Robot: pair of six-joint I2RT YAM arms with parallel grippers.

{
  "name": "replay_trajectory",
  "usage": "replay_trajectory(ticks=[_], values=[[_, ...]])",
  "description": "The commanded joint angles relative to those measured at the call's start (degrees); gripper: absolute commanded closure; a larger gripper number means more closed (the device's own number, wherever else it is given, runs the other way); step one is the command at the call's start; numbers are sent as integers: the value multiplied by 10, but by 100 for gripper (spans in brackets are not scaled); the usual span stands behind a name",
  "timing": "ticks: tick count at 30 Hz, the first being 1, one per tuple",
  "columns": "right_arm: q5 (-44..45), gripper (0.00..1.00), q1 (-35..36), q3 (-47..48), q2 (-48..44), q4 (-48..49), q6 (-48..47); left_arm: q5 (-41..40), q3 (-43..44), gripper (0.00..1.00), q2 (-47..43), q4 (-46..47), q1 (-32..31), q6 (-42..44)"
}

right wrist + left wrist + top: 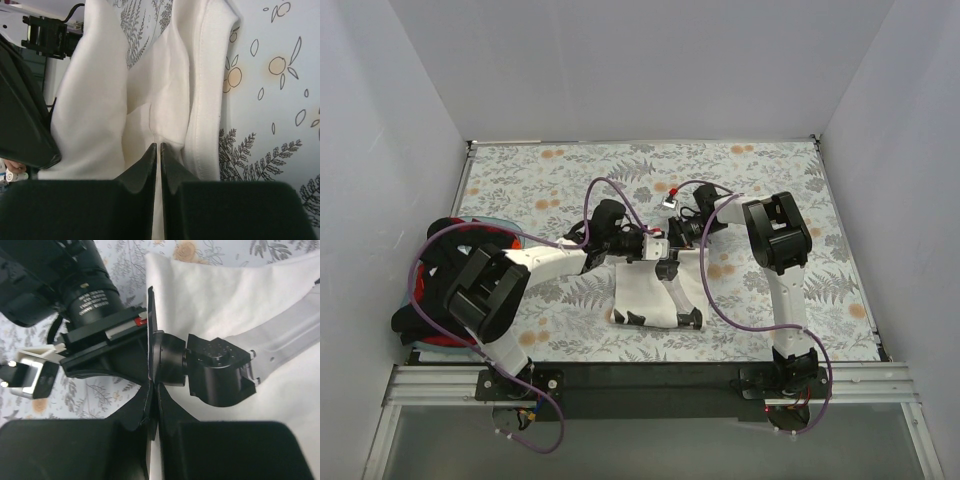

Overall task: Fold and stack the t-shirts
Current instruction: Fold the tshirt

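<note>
The off-white t-shirt (655,297) is folded in the middle of the table, its upper part lifted between my two grippers. My left gripper (658,250) is shut on an edge of it; in the left wrist view the cloth (215,300) runs into the closed gripper (154,386). My right gripper (674,243) faces the left one at close range and is shut on a fold of the same shirt (100,100), as the right wrist view shows (158,146). A pile of black (412,322), red (508,240) and teal (496,221) shirts lies at the left edge, partly hidden by the left arm.
The floral table cloth (570,180) covers the table. White walls close in on the left, back and right. Purple cables (605,185) loop above both wrists. The black base rail (650,380) runs along the near edge.
</note>
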Motion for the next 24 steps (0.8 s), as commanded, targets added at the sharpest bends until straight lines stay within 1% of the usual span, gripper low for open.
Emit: replay_trajectory(ticks=[1,4,15,18,19,22,24], values=[[-16,89,3,-12,17,-3,-13,-19,-7,100,-29,80,-1,10],[-15,89,4,-14,20,-7,-20,-27,-10,100,-24,112,-1,11],[-17,88,4,-25,17,-23,-40,-45,1,100,9,142,6,18],[-14,87,2,-13,8,-30,-40,-59,-12,100,16,168,6,25],[-11,87,3,-11,-2,-31,-40,-65,-16,100,19,192,6,24],[-4,82,3,2,-18,-41,-37,-76,-28,100,16,217,6,24],[7,77,2,16,-25,-50,-38,-78,-34,100,9,229,6,23]])
